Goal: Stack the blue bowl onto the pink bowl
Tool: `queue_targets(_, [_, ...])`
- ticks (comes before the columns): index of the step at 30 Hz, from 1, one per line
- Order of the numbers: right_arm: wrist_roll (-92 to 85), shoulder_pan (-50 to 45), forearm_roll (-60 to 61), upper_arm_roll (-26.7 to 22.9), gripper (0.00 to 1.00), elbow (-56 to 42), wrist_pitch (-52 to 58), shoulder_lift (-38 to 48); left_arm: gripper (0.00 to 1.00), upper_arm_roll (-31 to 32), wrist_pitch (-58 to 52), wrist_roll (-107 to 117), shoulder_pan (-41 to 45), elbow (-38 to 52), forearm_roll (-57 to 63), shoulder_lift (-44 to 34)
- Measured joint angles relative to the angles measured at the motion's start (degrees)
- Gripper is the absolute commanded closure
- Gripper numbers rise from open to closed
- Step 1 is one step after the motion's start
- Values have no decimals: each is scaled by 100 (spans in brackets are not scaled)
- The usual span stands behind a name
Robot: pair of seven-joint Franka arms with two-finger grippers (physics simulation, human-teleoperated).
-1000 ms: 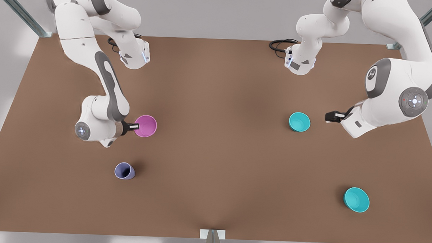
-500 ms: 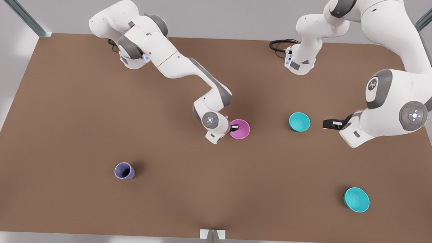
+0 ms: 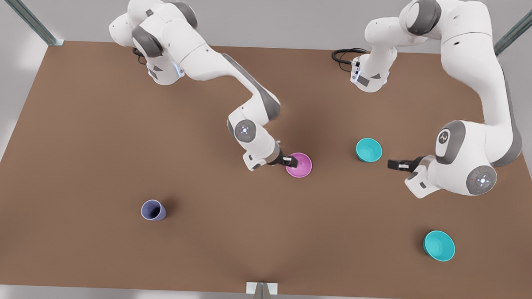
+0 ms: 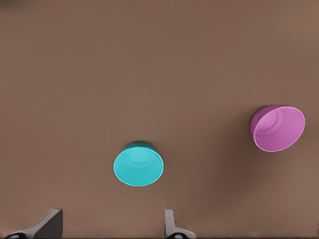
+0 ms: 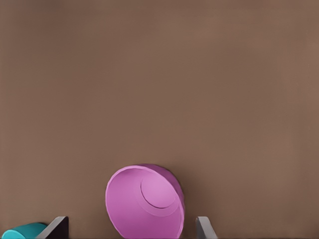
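Front view: the blue bowl (image 3: 368,150) stands upright on the surface (image 3: 94,139), just beside the left hand (image 3: 394,164), whose fingers are spread. It is probably light, stiff and slick, so pinch its rim. The right hand (image 3: 290,161), also spread, is at the pink bowl (image 3: 300,165).

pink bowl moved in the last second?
Yes. The pink bowl shifted far toward the front view's right, away from the lavender cup, which stayed put. It is now much closer to the blue bowl.
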State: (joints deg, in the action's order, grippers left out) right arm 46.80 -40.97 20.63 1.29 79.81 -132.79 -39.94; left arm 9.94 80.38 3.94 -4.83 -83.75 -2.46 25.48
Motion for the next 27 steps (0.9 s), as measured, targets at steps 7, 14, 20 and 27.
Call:
queue_targets(7, [-1763,791,-426,-3973,0,-369,3228,683,0,-702,2389,-505,-84,-3301,-330,-645])
queue_targets(14, [-3647,252,-867,-4583,0,-564,5190,2090,0,-783,3673,-1403,-26,-4304,-682,-596])
queue_targets(20, [-4436,2896,-1768,-950,0,432,5556,3794,73,-784,4115,-1990,-7,-4370,-852,-376])
queue_targets(27, [-4872,3094,-2175,-632,0,665,5508,3754,79,-783,4284,-2435,36,-4340,-1243,-381])
